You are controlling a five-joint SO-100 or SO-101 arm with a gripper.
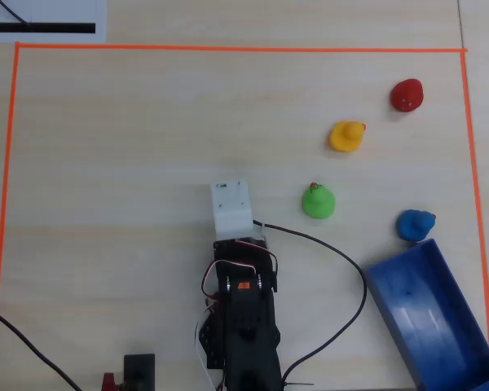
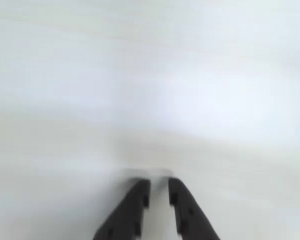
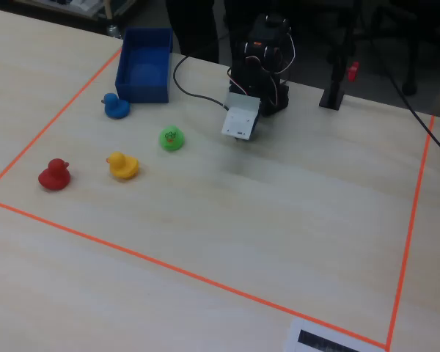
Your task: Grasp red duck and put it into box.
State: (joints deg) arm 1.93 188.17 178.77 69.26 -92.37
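Note:
The red duck (image 1: 407, 95) stands alone at the far right of the taped area, also in the fixed view (image 3: 54, 174) at the left. The blue box (image 1: 428, 322) lies empty at the near right corner, also in the fixed view (image 3: 141, 92) at the back left. My arm is folded near its base, with the white wrist mount (image 1: 231, 208) at its end. In the wrist view my gripper (image 2: 159, 186) points at bare, blurred table, its black jaws nearly together with nothing between them.
A yellow duck (image 1: 346, 136), a green duck (image 1: 318, 201) and a blue duck (image 1: 415, 225) stand between the arm and the red duck; the blue duck is just beside the box. A black cable (image 1: 342, 261) loops right of the arm. Orange tape (image 1: 228, 49) frames the workspace.

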